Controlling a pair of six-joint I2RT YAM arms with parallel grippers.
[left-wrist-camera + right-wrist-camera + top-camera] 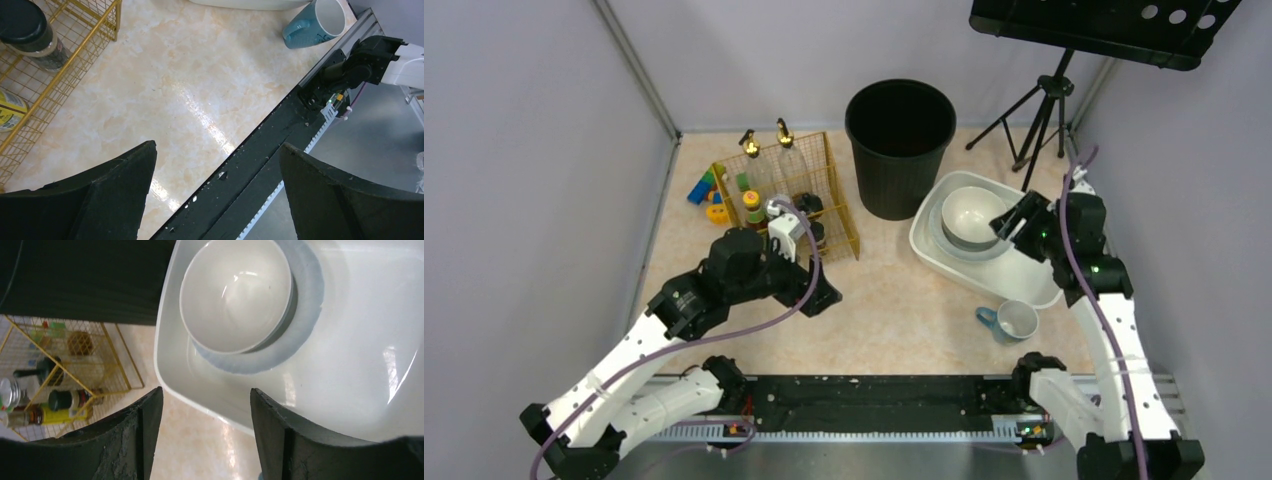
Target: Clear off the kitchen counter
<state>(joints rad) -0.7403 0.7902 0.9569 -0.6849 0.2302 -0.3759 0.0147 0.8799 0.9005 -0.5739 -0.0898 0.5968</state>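
Observation:
The beige marbled kitchen counter [894, 310] holds a blue mug [1009, 320] standing upright at the front right; the mug also shows in the left wrist view [315, 22]. A white tub [1034, 285] at the right holds a grey plate [305, 315] with a white bowl [972, 215] on it. My left gripper [822, 295] is open and empty, well above the counter's middle. My right gripper [1014, 220] is open and empty above the tub, near the white bowl.
A gold wire basket [839, 215] with bottles and jars stands at the back left, with coloured toys [704, 190] beside it. A black bin [900, 150] stands at the back centre, a tripod stand [1044, 110] at the back right. The black front rail [874, 400] runs along the near edge.

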